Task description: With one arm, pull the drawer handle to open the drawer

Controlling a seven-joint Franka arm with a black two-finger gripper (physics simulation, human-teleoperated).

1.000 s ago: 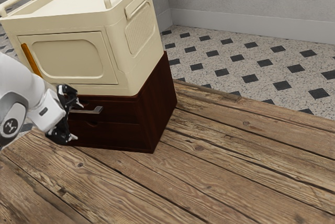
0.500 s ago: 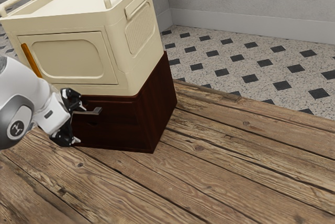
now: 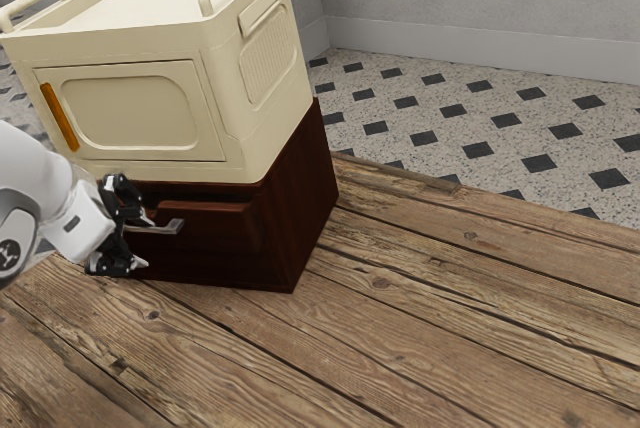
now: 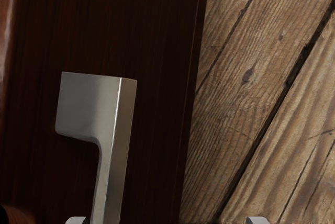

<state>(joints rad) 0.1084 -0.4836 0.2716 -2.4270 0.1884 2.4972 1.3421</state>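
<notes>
My gripper [image 3: 146, 243] is open, its two fingers are well apart. The metal handle [image 3: 170, 227] lies between them, nearer to the upper finger. Just ahead of me, the drawer [image 3: 222, 231] stands a little out of its dark cabinet [image 3: 303, 198].

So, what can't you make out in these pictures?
The far end of the drawer handle: exterior view, behind my gripper; wrist view, cut off by the lower edge.
Inside the cream cabinet: exterior view, its closed door hides it.
Inside the upper drawer: exterior view, its front hides it.
My arm's base: exterior view, cut off by the left edge.
</notes>
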